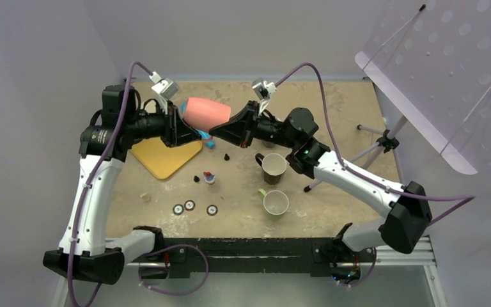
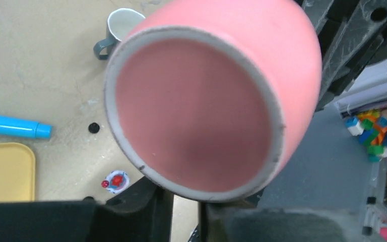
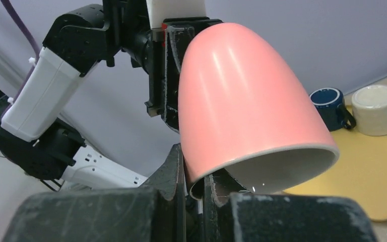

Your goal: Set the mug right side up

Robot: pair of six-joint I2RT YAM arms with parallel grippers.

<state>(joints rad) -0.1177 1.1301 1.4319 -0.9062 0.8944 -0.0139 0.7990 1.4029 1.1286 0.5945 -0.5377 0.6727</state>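
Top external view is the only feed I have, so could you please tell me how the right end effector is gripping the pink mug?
Observer: The right wrist view shows the right end effector pinching the pink mug by its rim, with one finger outside the wall and one inside the mouth.
Operator: Thank you. Is anything hidden beneath the left arm on the yellow tray?
Observer: Yes. The right wrist view shows a dark blue mug and a cream mug standing side by side on it.
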